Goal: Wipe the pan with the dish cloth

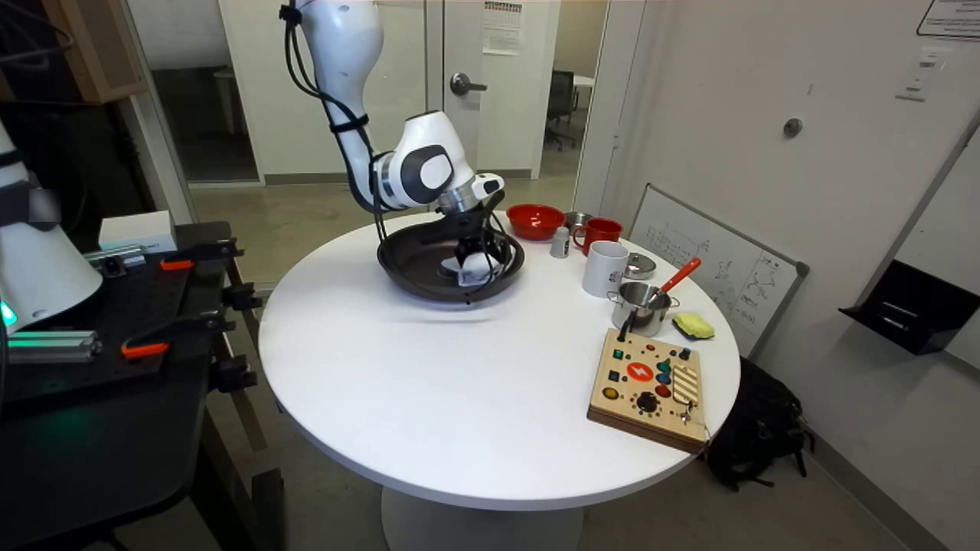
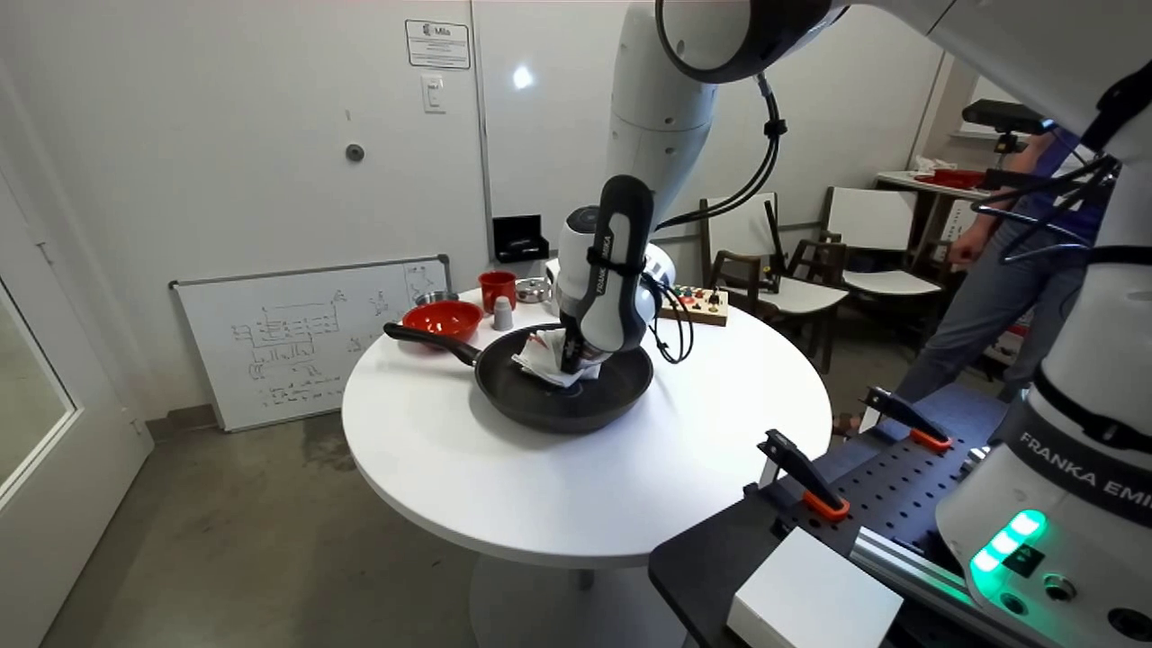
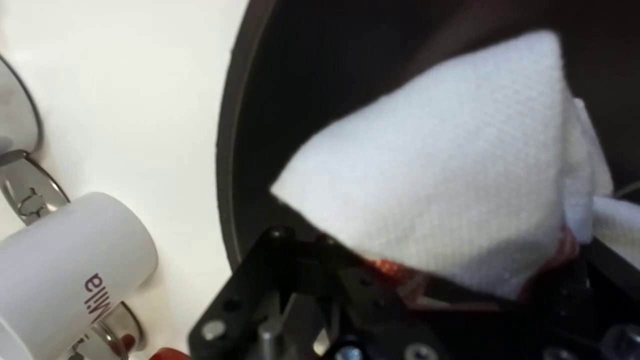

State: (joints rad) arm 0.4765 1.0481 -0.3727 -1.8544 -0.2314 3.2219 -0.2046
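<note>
Pincer (image 2: 571, 360) clutches dish cloth (image 3: 450, 165) — pan (image 3: 340, 65) around it cropped in wrist view.

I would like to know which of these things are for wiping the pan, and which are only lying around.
For the job:
pan
dish cloth, inside the pan
gripper, closed on the dish cloth

Only lying around:
red bowl
red mug
white mug
metal pot
yellow sponge
wooden switch board
</note>
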